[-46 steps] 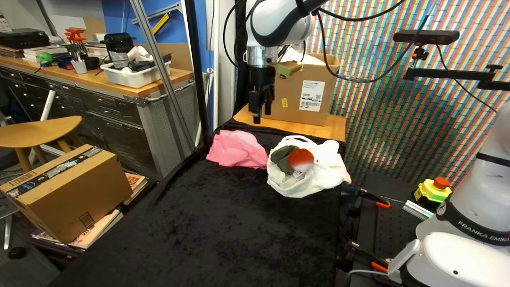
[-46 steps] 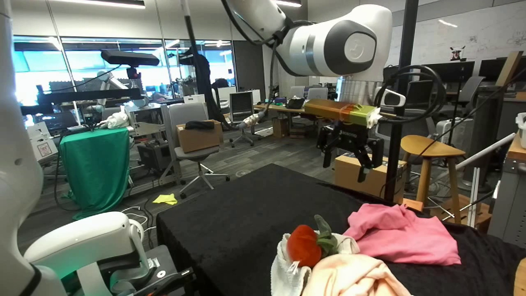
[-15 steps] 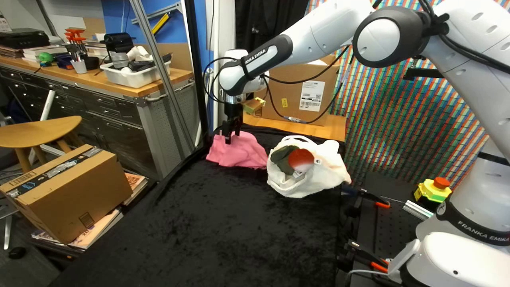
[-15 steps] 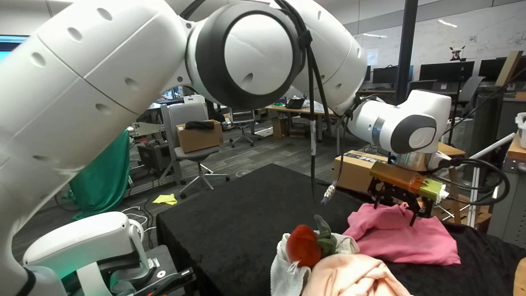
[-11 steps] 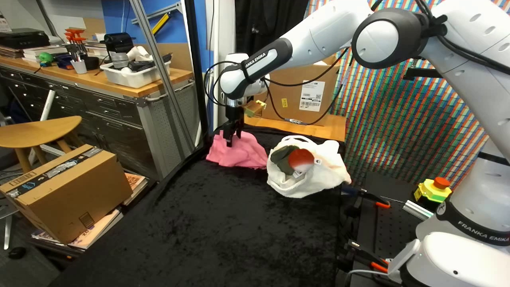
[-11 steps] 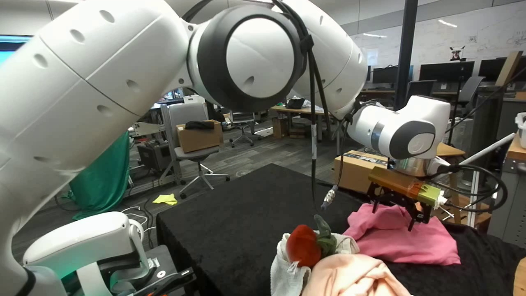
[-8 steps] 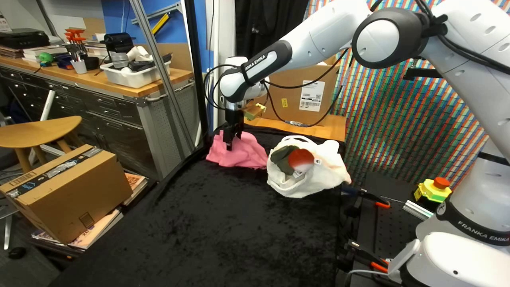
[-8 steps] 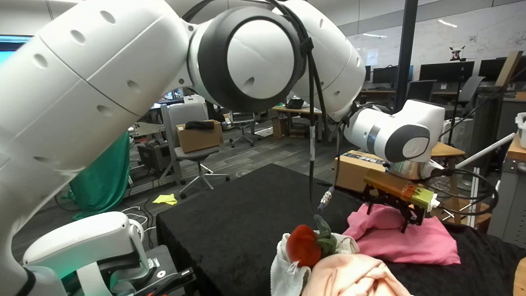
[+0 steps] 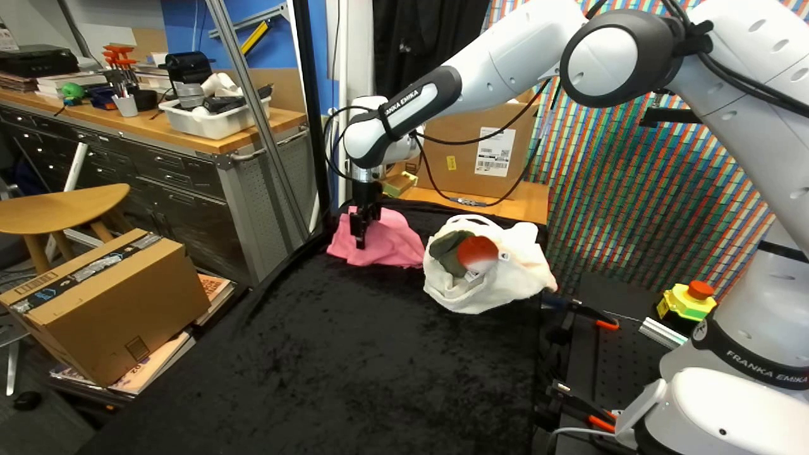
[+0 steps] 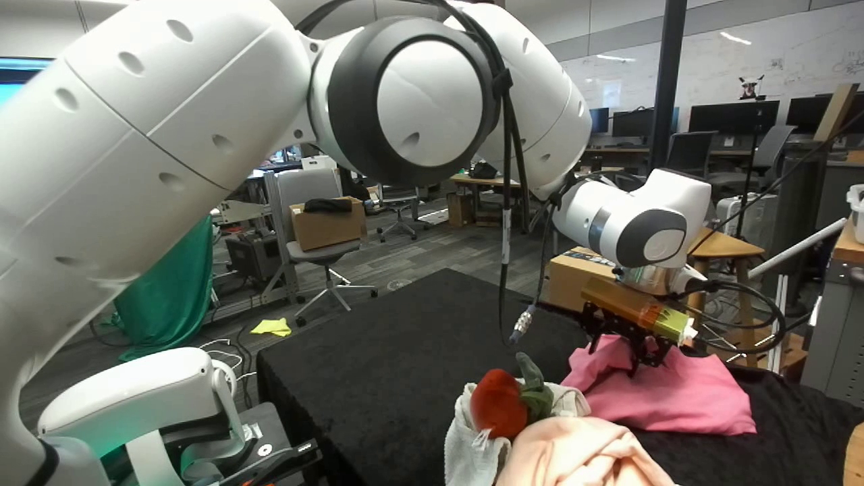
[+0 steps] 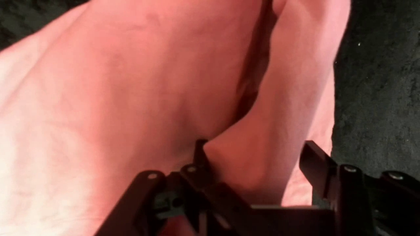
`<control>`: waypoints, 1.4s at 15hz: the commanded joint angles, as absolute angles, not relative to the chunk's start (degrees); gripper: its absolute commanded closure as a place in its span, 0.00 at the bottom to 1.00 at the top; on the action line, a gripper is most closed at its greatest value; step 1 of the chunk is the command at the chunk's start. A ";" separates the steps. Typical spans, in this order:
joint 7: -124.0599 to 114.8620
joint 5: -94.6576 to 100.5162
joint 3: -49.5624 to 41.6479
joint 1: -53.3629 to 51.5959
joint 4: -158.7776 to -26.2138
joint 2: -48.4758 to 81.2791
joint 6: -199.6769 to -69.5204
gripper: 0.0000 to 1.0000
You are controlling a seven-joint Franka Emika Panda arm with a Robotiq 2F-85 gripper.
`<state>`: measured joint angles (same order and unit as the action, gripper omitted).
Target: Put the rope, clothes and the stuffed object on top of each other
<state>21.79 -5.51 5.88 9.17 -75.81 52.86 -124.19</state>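
The pink cloth [image 9: 395, 243] lies crumpled near the table's corner, also pink in an exterior view [image 10: 702, 398]. My gripper [image 9: 366, 230] points down into it. In the wrist view, a raised fold of the pink cloth [image 11: 242, 164] stands between the gripper's [image 11: 255, 146] parted fingers. The fold touches the left finger; a gap separates it from the right finger [image 11: 316, 167]. Beside the pink cloth, the red-orange stuffed object [image 10: 498, 405] with green leaves sits on a white cloth [image 10: 466, 449] and against a cream cloth [image 10: 584, 449]. The rope cannot be made out for certain.
Black fabric covers the table [image 9: 354, 354]. A cardboard box [image 9: 468, 151] stands behind the cloths on a wooden surface [image 9: 534, 199]. A metal post [image 9: 316, 114] rises close to the arm. A cable with a connector [image 10: 523, 324] hangs from the arm over the table.
The arm has come from above, near the cardboard box, down onto the pink cloth. Over the last second it has lowered further and shifted slightly, and the fingers have drawn nearer each other.
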 commanded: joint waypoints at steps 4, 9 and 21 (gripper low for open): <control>22.04 -6.03 6.07 9.82 -77.49 51.13 -122.22 0.81; 22.79 -6.27 6.38 10.27 -79.06 47.79 -119.26 0.99; 22.08 -6.96 5.03 9.83 -96.77 22.94 -118.86 0.96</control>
<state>21.69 -5.51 5.57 9.67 -87.04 33.35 -119.44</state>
